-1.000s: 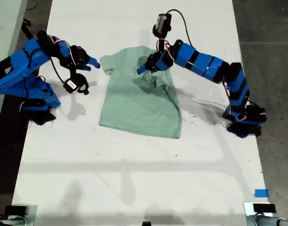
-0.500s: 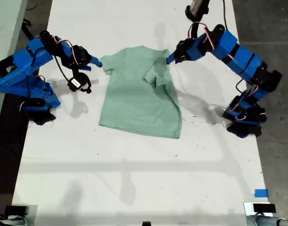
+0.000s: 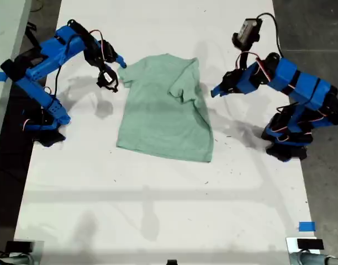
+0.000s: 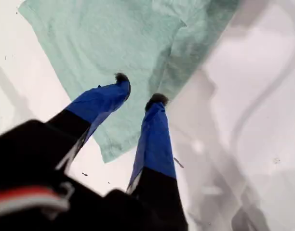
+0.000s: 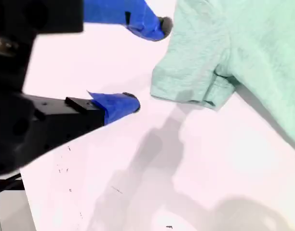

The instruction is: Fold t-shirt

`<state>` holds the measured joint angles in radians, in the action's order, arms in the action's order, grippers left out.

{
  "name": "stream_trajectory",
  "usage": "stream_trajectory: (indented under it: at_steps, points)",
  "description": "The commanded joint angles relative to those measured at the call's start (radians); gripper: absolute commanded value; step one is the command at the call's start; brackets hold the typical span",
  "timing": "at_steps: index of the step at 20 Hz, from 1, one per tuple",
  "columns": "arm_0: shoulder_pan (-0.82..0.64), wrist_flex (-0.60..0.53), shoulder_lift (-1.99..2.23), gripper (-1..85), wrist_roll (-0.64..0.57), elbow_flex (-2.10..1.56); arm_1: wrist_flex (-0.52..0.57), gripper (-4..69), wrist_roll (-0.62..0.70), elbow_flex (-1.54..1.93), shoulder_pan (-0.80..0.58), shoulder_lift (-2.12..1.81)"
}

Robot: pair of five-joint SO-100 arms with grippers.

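T-shirt (image 3: 164, 110) flat on the white worktop (image 3: 158, 210), one sleeve folded inward. My first tool (image 4: 137, 94) and my second tool (image 5: 147, 65) hover spread, empty. Pinch the unfolded sleeve's hem squarely.

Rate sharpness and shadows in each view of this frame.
Exterior view: sharp, with soft arm shadows on the white table. First wrist view: t-shirt slightly soft, camera body blurred. Second wrist view: my second gripper soft, large grey shadows on the table.
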<state>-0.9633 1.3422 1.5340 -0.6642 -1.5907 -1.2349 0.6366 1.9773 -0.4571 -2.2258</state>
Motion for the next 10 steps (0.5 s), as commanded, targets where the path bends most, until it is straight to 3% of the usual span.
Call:
stream_trajectory:
  at_steps: [1,10]
  points:
    - [-0.048,0.046,-0.120,25.6,-0.066,0.176,0.044,11.9,-0.015,0.012,0.017,-0.081]
    - [-0.112,0.069,-0.500,25.6,-0.100,0.443,0.060,12.1,-0.028,0.058,0.041,-0.140]
